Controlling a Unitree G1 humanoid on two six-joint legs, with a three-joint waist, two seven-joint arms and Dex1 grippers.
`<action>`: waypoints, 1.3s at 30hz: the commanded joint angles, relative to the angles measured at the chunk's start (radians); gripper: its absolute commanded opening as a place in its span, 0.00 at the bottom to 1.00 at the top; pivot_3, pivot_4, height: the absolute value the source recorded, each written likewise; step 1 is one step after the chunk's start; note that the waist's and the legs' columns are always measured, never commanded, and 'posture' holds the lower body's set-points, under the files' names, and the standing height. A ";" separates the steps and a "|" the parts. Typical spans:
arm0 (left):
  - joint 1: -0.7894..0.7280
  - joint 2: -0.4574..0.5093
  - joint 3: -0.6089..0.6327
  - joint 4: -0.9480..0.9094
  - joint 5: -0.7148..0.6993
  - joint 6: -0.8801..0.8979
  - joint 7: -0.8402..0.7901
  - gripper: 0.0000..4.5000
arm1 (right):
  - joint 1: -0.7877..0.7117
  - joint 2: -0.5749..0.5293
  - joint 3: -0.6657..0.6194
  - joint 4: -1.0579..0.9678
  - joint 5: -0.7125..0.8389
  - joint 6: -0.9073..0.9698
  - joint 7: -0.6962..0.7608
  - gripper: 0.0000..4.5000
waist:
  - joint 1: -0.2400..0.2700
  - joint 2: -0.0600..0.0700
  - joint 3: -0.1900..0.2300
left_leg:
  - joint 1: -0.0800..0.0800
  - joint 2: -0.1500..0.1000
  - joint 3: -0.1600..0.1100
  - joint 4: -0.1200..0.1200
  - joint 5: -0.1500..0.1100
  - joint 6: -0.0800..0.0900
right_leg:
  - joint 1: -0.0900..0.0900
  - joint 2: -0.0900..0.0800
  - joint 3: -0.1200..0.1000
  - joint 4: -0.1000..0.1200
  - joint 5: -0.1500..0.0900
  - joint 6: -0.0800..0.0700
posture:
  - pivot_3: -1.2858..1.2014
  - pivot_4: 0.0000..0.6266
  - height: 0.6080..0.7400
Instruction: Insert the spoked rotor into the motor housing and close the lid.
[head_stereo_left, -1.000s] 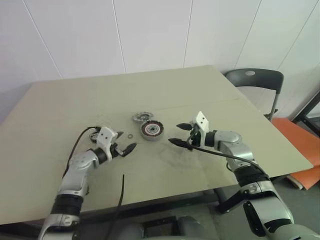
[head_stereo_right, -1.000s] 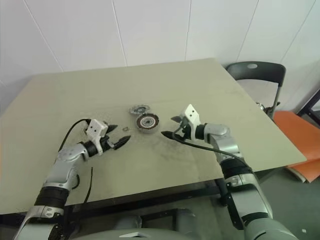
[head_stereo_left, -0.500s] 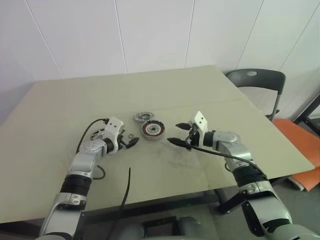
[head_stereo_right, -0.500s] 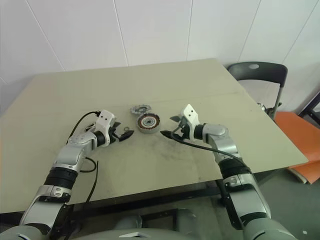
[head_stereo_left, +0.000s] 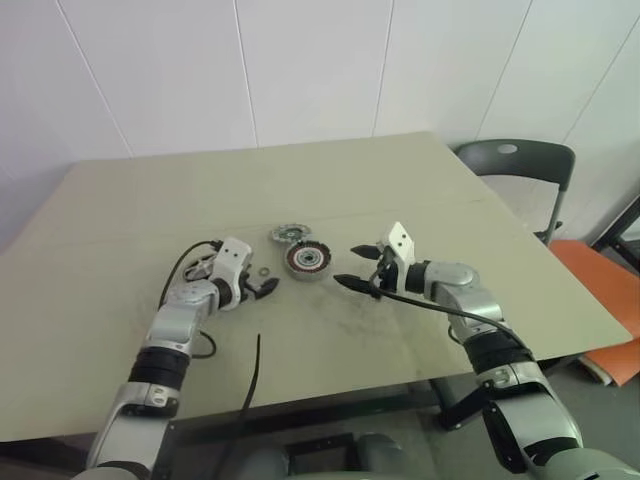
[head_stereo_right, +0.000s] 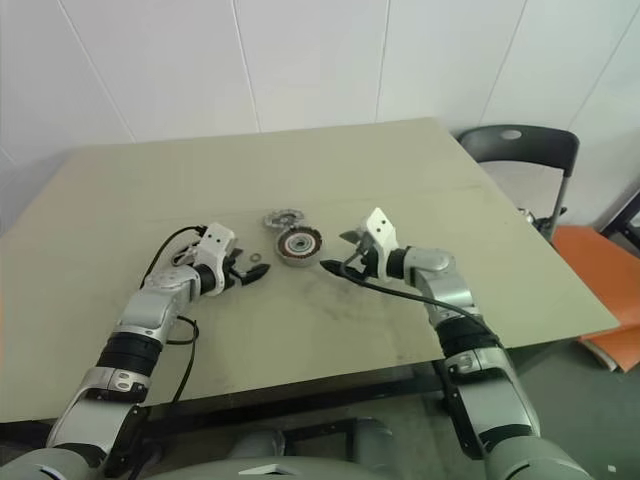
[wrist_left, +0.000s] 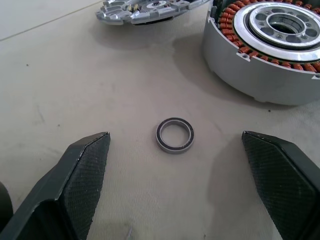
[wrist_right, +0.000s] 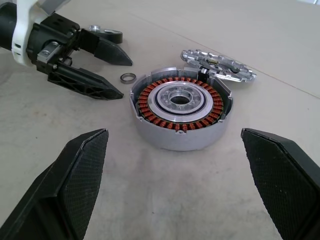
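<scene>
A: Where's the spoked rotor (wrist_left: 145, 10)?
B: Flat on the table (head_stereo_left: 400, 180), partly hidden behind the left gripper.
A: Nearer arm?
B: Left gripper (wrist_left: 175, 165), fingers spread around the small ring (wrist_left: 174, 135); right gripper (wrist_right: 175, 165) also spread, empty.

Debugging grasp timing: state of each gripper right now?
Left gripper: open, holding nothing, fingers either side of the small ring on the table.
Right gripper: open, holding nothing, facing the motor housing.

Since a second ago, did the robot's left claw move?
Yes. The left gripper has slid across the table toward the small ring and motor housing, now open around the ring.
</scene>
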 joint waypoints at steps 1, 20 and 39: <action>-0.034 -0.007 0.003 0.043 0.014 -0.025 0.018 1.00 | -0.020 0.006 -0.021 -0.049 0.022 -0.006 -0.005 0.99 | -0.001 0.000 0.000 | 0.000 0.000 0.000 0.000 0.000 0.000 | 0.000 0.000 0.000 0.000 0.000 0.000 | 0.52 0.00 1.00; -0.051 -0.006 0.011 0.127 0.016 -0.056 0.018 0.86 | -0.011 0.007 -0.027 -0.072 0.028 0.007 -0.017 1.00 | -0.004 0.000 -0.001 | 0.003 0.000 0.000 0.001 0.000 0.000 | 0.003 0.001 0.000 0.001 0.000 0.000 | 0.52 0.00 1.00; -0.057 -0.038 0.051 0.046 -0.053 -0.138 -0.038 0.16 | -0.013 0.016 -0.026 -0.057 0.028 0.001 -0.032 1.00 | -0.002 0.000 0.000 | 0.002 0.000 0.000 0.001 0.000 0.000 | 0.003 0.001 0.000 0.000 0.000 0.000 | 0.52 0.00 1.00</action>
